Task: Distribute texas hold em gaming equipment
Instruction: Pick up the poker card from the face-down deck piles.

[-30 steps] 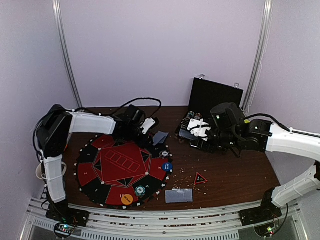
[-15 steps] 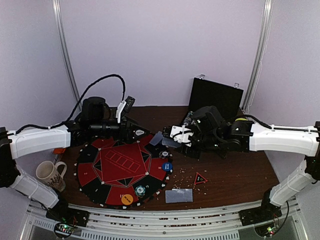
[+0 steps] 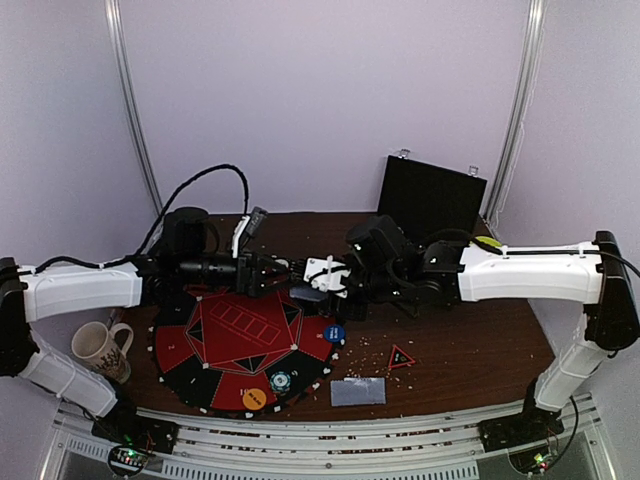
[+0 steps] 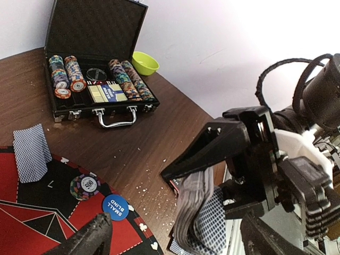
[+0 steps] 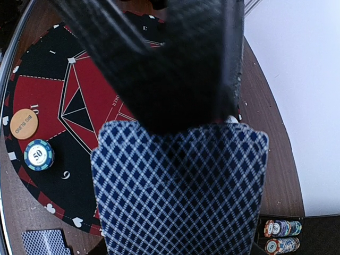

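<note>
Top external view: the left tool (image 3: 285, 273) and the right tool (image 3: 322, 280) meet almost tip to tip above the far edge of the red-and-black mat (image 3: 240, 345) on the brown desk (image 3: 460, 345). A blue disc (image 3: 334, 334) sits on the mat's right rim. On its near rim are an orange disc (image 3: 254, 398) and, just beside it, a striped chip (image 3: 280, 380). A face-down card stack (image 3: 357, 391) lies on the desk off the mat's near right edge. A black case (image 3: 430, 195) stands open behind the right arm, and a mug (image 3: 98, 346) sits at the left.

Left wrist view: the left tool's fingers stand wide apart, holding nothing. Ahead of them the right tool is clamped on a deck of cards (image 4: 194, 210), held on edge above the desk. Two overlapping cards lie face down across the mat's border. A second chip (image 4: 85, 186) rests on the mat just beside the blue disc, which reads SMALL BLIND. The case holds rows of chips, and a yellow bowl (image 4: 145, 62) sits behind its right end.

Right wrist view: the right tool's dark fingers pinch the top of the deck, whose blue diamond backs fill the lower frame. Below, the orange disc reads BIG BLIND, next to the striped chip marked 50.
</note>
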`<act>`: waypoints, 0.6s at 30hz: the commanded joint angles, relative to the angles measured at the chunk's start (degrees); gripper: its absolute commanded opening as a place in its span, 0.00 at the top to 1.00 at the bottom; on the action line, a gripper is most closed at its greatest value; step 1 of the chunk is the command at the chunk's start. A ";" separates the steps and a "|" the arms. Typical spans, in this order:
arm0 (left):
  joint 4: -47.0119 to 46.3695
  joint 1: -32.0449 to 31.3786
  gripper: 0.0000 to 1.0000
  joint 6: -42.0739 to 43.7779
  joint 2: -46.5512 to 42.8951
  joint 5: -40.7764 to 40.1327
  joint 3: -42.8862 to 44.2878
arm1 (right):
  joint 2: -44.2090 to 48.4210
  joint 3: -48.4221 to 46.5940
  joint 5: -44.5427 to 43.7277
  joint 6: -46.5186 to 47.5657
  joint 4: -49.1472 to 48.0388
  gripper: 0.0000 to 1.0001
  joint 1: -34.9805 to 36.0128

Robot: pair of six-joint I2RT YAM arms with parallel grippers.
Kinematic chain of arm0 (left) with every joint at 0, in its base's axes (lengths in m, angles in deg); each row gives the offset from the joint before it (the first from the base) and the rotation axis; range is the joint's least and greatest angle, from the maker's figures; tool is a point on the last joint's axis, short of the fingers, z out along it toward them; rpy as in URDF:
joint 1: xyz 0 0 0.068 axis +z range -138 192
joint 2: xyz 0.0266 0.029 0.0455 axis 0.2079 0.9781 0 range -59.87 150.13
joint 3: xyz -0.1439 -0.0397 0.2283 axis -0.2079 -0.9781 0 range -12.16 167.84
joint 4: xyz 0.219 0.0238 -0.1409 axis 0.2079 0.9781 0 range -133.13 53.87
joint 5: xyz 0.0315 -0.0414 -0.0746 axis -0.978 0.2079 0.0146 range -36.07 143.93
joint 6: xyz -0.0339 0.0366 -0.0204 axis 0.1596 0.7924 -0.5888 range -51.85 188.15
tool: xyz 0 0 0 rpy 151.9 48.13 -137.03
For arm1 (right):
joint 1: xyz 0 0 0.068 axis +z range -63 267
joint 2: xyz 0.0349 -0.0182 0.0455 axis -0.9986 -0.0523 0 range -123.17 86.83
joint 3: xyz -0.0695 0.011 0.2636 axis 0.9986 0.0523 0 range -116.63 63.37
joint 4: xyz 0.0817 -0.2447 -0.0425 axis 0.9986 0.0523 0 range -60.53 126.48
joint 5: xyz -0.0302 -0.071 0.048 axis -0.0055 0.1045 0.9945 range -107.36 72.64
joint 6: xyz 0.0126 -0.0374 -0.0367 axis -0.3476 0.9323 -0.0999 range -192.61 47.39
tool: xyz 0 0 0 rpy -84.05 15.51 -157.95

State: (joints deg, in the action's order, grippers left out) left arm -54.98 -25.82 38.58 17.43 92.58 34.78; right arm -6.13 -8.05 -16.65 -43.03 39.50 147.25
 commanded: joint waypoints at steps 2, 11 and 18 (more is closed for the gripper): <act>-3.59 -0.06 0.16 -0.68 1.72 0.99 1.09 | -2.03 -3.21 0.54 -0.31 -1.67 0.50 0.96; 6.43 -0.25 0.32 4.33 5.53 -3.95 5.59 | -4.52 -5.70 -0.27 0.47 -1.41 0.50 1.40; 11.88 -0.06 0.53 8.16 2.22 -8.18 6.30 | -3.48 -4.18 -1.85 0.88 -1.43 0.49 1.40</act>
State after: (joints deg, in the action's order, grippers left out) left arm -45.74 -26.41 43.70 22.06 88.80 40.03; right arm -10.57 -11.61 -17.70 -42.61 38.84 148.26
